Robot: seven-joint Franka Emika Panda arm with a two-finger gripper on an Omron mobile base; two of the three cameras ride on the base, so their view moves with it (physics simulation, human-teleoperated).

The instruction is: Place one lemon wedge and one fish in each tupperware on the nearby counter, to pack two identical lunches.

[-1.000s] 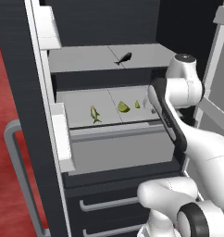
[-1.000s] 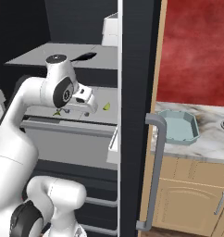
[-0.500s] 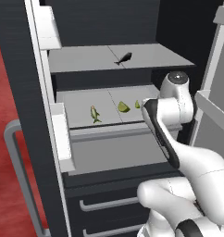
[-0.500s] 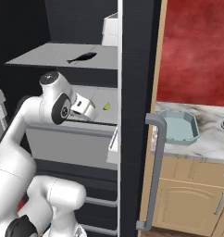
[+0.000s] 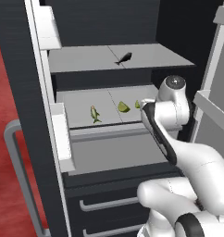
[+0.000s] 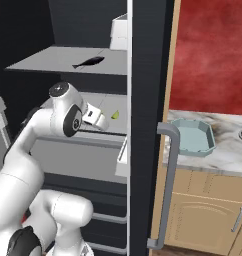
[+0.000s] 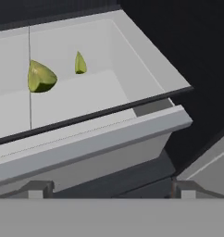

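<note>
Lemon wedges: nearer lemon wedge [image 7: 40,77] and farther lemon wedge [image 7: 80,63] lying apart on middle fridge shelf [image 7: 86,99]. Green fish [image 5: 94,114] resting on same shelf, dark fish [image 5: 124,58] on shelf above. Gripper [image 7: 111,192] facing wedges from just outside shelf edge, fingers spread wide, holding nothing. Pale blue tupperware [image 6: 194,137] waiting on counter [image 6: 233,159], nothing in it. Wedge probably light, soft, slick-skinned; likely best pinching across flat cut sides, gently.

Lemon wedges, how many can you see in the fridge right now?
2. Both lie on the middle fridge shelf: one lemon wedge right of the greenish fish, the other wedge beside it, partly hidden by the arm.
</note>
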